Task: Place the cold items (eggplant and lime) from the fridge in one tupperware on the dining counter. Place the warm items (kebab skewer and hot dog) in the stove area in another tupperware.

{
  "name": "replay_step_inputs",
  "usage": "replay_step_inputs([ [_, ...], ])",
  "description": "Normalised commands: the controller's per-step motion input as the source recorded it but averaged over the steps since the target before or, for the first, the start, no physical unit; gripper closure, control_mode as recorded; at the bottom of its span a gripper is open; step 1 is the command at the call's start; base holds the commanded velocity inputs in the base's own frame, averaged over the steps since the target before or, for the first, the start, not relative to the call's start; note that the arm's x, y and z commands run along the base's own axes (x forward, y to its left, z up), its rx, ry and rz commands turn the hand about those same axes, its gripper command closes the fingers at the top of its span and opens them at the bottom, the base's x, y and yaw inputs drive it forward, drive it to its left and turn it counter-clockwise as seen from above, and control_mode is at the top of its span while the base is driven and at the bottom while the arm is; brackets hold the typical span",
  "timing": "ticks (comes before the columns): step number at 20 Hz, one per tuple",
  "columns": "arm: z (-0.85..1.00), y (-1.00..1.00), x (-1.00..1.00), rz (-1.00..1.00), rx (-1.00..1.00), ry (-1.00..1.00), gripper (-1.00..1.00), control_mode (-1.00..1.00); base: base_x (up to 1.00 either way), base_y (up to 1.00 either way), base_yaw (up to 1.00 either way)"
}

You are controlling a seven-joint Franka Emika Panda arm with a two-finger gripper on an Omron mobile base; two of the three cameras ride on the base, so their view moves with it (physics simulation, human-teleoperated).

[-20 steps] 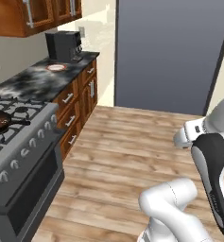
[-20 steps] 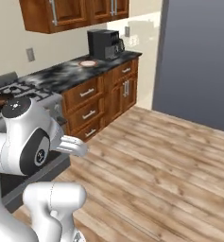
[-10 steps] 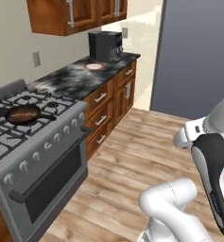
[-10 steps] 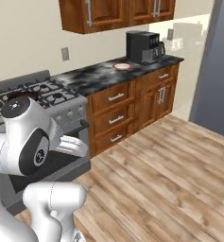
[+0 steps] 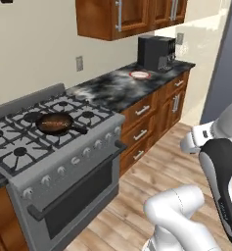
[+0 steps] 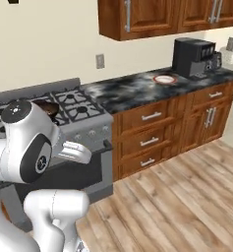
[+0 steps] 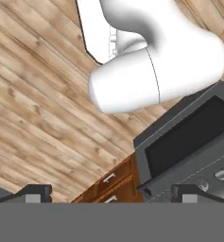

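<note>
The stove area is a grey steel range with black grates, at the left in the left base view and behind my arm in the right base view. A dark pan with a brownish inside sits on a burner; what it holds I cannot tell. The grey fridge shows as a strip at the right edge. In the hand view my gripper is open with nothing between its fingertips, over wood floor, with the oven front to one side. Eggplant, lime, kebab skewer, hot dog, tupperware and dining counter are out of view.
A dark marbled worktop over brown drawers runs right of the range. It carries a small plate and a black coffee machine. Wood wall cabinets hang above. Wood floor lies open before the drawers.
The whole picture has shifted as the base turned and drove: the range now stands nearer and more central, and the fridge has slid to the right edge. The gripper stays open.
</note>
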Motion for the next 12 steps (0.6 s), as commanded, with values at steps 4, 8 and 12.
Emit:
replay_step_inputs([
  [4,0.0,0.0,0.0,0.0,0.0,0.0,-1.0,1.0,0.95,0.0,0.43],
  [8,0.0,0.0,0.0,0.0,0.0,0.0,-1.0,1.0,0.69,-0.12,0.44],
  [12,0.0,0.0,0.0,0.0,0.0,0.0,-1.0,1.0,0.55,-0.36,0.39],
])
